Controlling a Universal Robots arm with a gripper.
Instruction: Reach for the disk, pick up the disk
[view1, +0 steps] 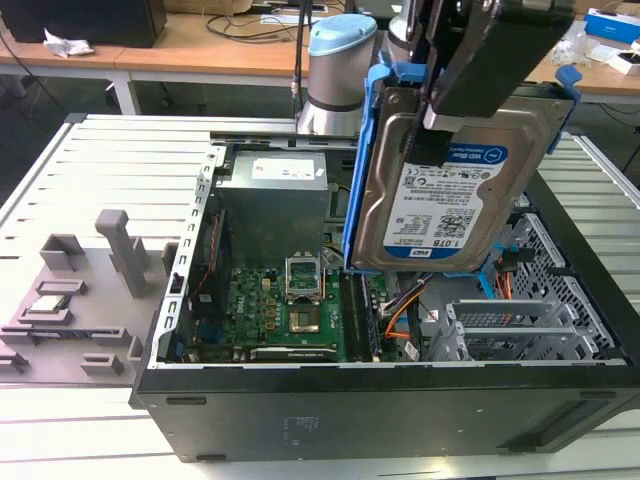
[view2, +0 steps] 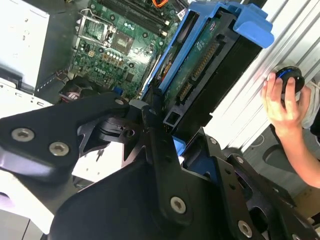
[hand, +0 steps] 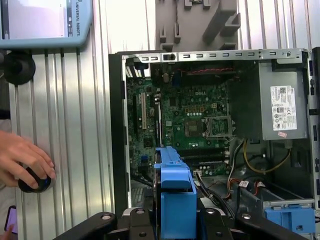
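The disk (view1: 440, 190), a silver metal hard drive with a blue-and-white label and a blue plastic bracket, hangs tilted above the open computer case (view1: 380, 410), clear of the drive bays. My gripper (view1: 442, 118) comes down from above and is shut on the disk's upper edge. In the second wrist view the disk (view2: 200, 65) shows edge-on with its connector side, held between the black fingers (view2: 155, 125). In the first wrist view the blue bracket (hand: 176, 200) of the disk sticks out from my gripper (hand: 175, 227) over the case.
Below lie the green motherboard (view1: 290, 310), a grey power supply (view1: 275, 200) with a white label, and the grey drive cage (view1: 540, 320) with a blue latch (hand: 290, 220). A grey fixture (view1: 80, 300) stands at the exterior view's left. A person's hand (hand: 22, 160) rests on a black knob.
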